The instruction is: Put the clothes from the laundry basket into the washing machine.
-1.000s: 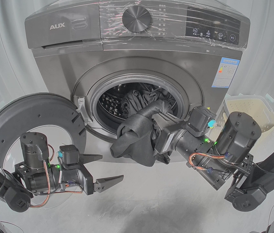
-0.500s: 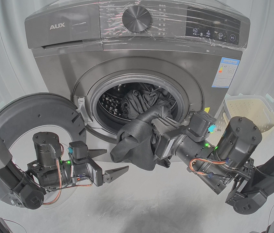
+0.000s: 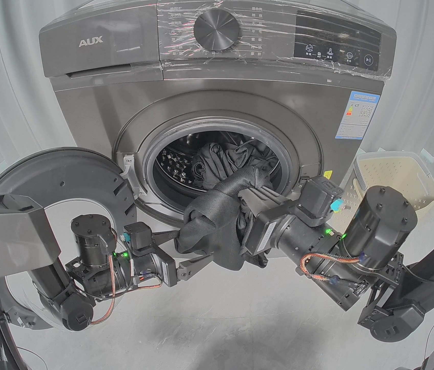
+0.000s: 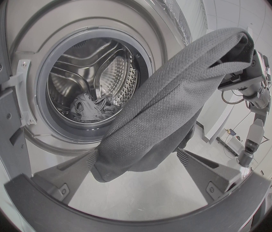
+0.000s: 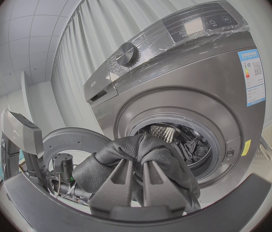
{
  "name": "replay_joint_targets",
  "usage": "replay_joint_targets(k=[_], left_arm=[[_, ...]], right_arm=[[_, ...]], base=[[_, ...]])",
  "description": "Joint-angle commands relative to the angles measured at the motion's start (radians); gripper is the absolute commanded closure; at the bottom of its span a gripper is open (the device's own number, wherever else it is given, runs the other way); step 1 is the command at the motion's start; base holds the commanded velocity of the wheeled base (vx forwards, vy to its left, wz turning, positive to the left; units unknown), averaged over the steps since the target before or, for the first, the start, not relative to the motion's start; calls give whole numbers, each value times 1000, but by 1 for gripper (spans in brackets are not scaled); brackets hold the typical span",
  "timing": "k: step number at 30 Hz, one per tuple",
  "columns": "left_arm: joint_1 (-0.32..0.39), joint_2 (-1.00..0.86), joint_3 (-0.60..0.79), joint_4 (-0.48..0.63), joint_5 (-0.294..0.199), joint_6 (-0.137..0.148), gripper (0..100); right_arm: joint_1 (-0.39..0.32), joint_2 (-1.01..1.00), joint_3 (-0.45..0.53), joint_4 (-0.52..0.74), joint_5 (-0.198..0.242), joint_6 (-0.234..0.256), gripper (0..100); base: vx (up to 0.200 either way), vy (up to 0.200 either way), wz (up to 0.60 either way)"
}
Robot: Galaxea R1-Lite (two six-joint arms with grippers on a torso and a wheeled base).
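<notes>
The right hand (image 5: 135, 163) grasps one black mesh garment (image 3: 211, 217) at the opening of the grey washing machine (image 3: 99, 104). The released left hand (image 3: 195, 246) flanks it. Dark clothes lie inside.

The dark garment (image 3: 217, 222) is covering the near lip of the washing machine (image 3: 217, 104) opening & the tips of the right gripper (image 5: 138, 166) in the head view. From the left wrist cam it's blocking the right side of the drum (image 4: 87, 71), so can't tell how far the cloth is reaching in. The right arm (image 3: 376, 222) is hiding the left wall & bottom of the laundry basket (image 3: 407, 176), so whether anything is lying in it isn't clear. The left arm (image 3: 16, 232) is masking the lower part of the open door (image 3: 58, 181), and the clothes (image 3: 222, 158) inside are bunching too darkly to count.
</notes>
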Motion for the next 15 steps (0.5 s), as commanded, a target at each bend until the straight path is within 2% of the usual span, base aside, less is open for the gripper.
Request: replay_joint_targets(k=[1, 10, 15], left_arm=[[-4, 37, -18, -11, 0, -10, 0], [-1, 49, -27, -27, 2, -8, 0], [10, 75, -60, -54, 28, -7, 0]], right_arm=[[2, -2, 0, 0, 0, 0, 100], [2, -2, 12, 0, 0, 0, 100], [2, -2, 18, -2, 0, 0, 100]], base=[[0, 0, 0], [0, 0, 0], [0, 0, 0]])
